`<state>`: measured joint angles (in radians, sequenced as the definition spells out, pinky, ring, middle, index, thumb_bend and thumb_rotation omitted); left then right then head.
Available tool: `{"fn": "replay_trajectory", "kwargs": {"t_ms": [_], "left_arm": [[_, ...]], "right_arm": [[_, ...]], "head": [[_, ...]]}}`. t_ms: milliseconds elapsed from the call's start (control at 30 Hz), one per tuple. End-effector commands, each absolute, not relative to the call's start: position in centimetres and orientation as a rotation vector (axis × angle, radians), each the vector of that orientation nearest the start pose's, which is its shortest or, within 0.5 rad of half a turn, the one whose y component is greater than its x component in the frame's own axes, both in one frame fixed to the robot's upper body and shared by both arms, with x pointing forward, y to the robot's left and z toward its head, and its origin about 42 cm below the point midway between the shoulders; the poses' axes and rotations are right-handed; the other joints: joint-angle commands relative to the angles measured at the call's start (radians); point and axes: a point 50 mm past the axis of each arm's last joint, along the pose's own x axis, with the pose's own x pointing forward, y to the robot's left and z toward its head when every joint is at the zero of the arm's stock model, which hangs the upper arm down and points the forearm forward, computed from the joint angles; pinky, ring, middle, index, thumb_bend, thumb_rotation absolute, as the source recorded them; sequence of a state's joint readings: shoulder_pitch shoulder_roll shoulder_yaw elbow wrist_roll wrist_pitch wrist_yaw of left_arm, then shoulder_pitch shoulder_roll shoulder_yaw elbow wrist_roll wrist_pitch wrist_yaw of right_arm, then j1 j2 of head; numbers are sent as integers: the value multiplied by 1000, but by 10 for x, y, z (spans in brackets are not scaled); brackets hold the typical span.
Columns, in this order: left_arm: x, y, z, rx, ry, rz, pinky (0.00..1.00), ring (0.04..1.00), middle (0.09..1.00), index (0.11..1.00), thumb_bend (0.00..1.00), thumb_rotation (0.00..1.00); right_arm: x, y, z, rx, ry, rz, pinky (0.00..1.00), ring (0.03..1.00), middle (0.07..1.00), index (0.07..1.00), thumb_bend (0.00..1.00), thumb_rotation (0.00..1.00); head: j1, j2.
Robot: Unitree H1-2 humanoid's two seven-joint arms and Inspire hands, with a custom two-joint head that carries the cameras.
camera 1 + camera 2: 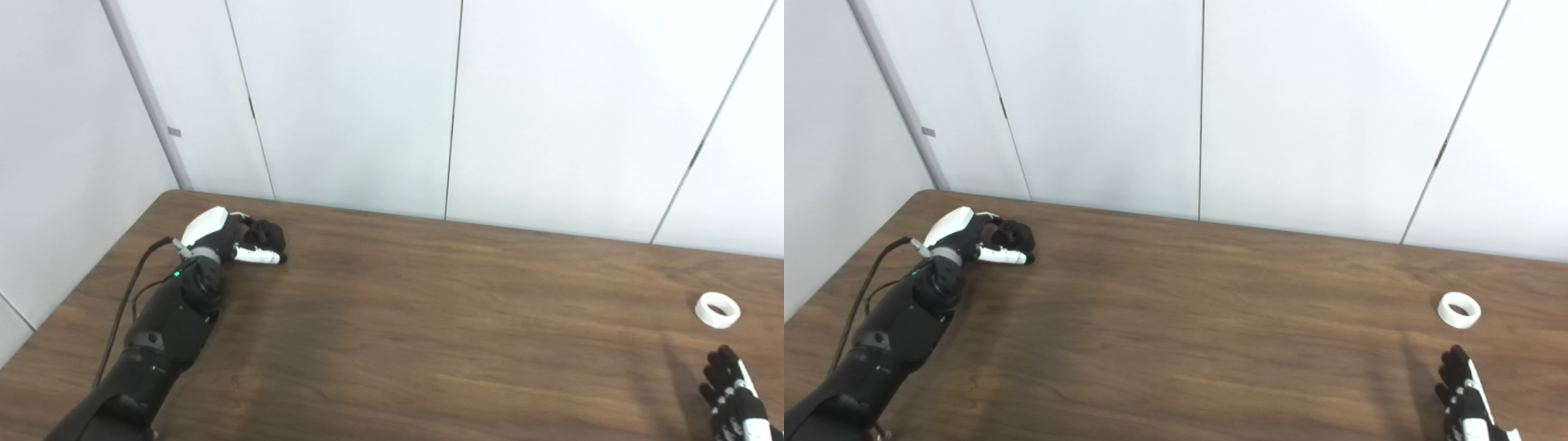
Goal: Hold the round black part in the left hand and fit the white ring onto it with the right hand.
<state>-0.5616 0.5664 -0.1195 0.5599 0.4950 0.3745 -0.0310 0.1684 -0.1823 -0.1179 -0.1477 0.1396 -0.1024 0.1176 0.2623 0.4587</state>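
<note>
My left hand (236, 240) reaches to the far left of the brown table (429, 318) and its fingers are curled around the round black part (267, 234), which rests at table level; it also shows in the right eye view (1015, 236). The white ring (717, 310) lies flat on the table at the right, also in the right eye view (1458, 310). My right hand (734, 395) is low at the bottom right, fingers apart and empty, a short way in front of the ring.
White wall panels stand close behind the table's far edge. A black cable (125, 294) runs along my left forearm. The table's left edge lies just beside my left arm.
</note>
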Motion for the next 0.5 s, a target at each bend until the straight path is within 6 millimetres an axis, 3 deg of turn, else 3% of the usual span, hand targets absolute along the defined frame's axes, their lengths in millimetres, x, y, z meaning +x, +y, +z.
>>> {"fn": "replay_trajectory", "kwargs": {"t_ms": [0,467], "left_arm": [[460,423,227,1094,262,294,1000,1000,938,822,921,363],[461,421,229,1105,258,289,1000,1000,943,802,902,332]], "right_arm": [[217,-293,97,-31,-54,-26,1000,1000,990,995,488,1000],[216,-293,97,-33,-54,-30,1000,995,986,992,486,1000]], "head": [[1,0],[-2,3]]}}
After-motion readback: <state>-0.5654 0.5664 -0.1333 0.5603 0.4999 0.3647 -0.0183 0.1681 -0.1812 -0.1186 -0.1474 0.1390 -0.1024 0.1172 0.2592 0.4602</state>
